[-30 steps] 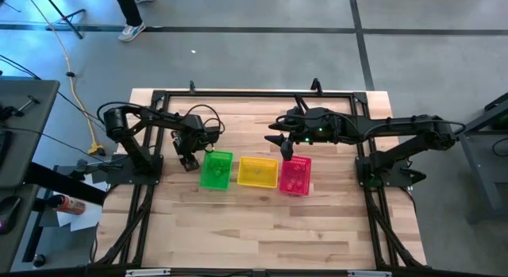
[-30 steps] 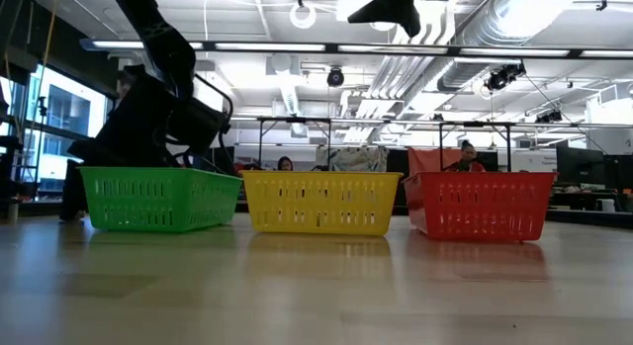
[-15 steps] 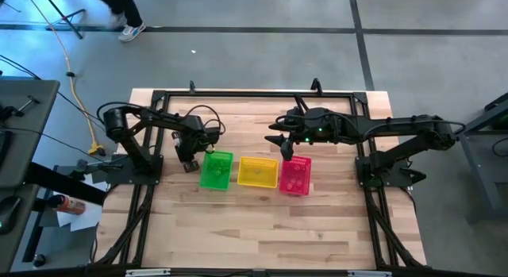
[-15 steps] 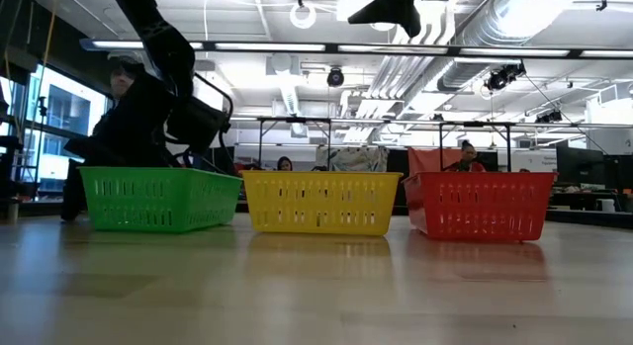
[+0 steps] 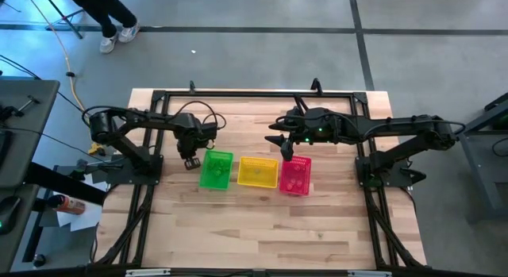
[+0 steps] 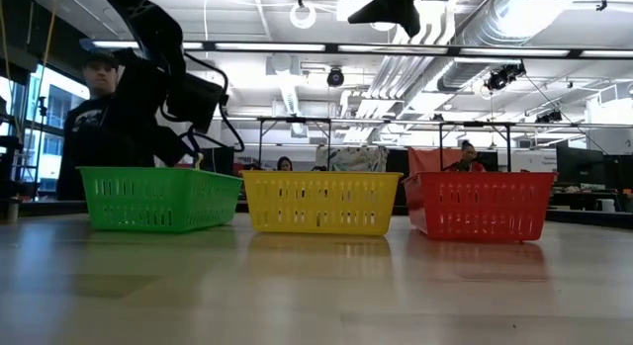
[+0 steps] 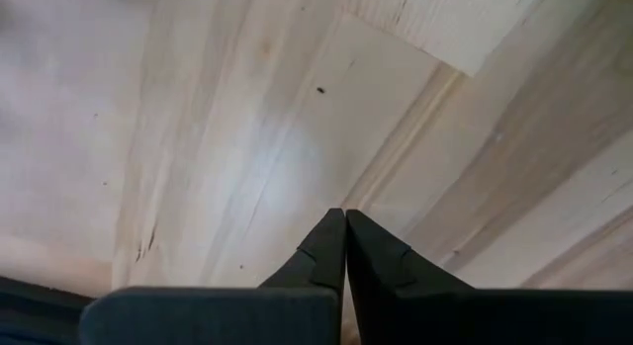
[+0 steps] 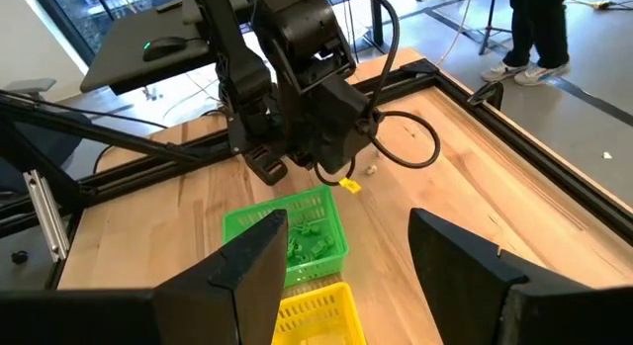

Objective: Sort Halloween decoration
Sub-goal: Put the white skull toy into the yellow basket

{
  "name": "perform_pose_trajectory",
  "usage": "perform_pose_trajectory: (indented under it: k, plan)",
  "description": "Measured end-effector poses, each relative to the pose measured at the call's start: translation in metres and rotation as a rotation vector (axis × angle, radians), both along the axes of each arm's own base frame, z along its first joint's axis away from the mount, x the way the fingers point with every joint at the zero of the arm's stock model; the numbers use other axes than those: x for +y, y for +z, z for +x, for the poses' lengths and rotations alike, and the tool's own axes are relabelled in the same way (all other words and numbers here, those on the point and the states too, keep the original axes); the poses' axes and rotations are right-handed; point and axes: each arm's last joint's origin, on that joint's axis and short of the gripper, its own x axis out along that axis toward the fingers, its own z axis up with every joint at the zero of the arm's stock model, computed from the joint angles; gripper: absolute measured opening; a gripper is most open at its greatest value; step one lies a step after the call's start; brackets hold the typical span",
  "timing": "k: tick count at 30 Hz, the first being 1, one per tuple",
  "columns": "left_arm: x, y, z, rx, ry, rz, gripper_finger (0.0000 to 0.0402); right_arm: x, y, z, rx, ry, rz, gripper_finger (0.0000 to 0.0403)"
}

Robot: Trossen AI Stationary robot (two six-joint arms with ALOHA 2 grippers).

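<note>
The left gripper (image 5: 190,160), shut with nothing seen between its fingers (image 7: 326,248), is nearer the green basket (image 5: 216,171) of green trinkets (image 8: 302,241) at its four o'clock, a tiny yellow trinket (image 8: 350,186) beside it barely made out, while the right gripper (image 8: 348,221) is held partly open.

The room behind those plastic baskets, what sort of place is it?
Probably a robotics lab or workshop. Bare silver ceiling ducts run overhead, black metal-framed work tables stand behind, and the pale wooden table carries two dark robot arms.
</note>
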Motion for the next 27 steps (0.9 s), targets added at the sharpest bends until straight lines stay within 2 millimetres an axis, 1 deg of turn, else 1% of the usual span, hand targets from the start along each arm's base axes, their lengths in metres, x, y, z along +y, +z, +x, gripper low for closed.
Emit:
perform_pose_trajectory:
  k: [7, 10, 14, 21, 27]
  plan:
    - [-0.001, 0.005, -0.002, -0.014, -0.002, 0.007, 0.0002, 0.000, 0.000, 0.000, 0.004, 0.001, -0.001, 0.0206]
    - [-0.001, 0.009, -0.003, -0.030, -0.002, 0.013, 0.0001, 0.000, -0.001, -0.003, 0.024, 0.005, -0.009, 0.0206]
    - [-0.002, 0.014, -0.004, -0.055, -0.002, 0.023, 0.0001, 0.001, -0.004, -0.006, 0.067, 0.035, 0.025, 0.0206]
    - [-0.003, 0.023, -0.007, -0.103, 0.031, 0.053, 0.0000, 0.012, -0.011, -0.010, 0.156, 0.095, 0.043, 0.0206]
    - [-0.004, 0.033, -0.010, -0.151, 0.059, 0.076, 0.0000, 0.018, -0.012, -0.010, 0.164, 0.116, 0.040, 0.0206]
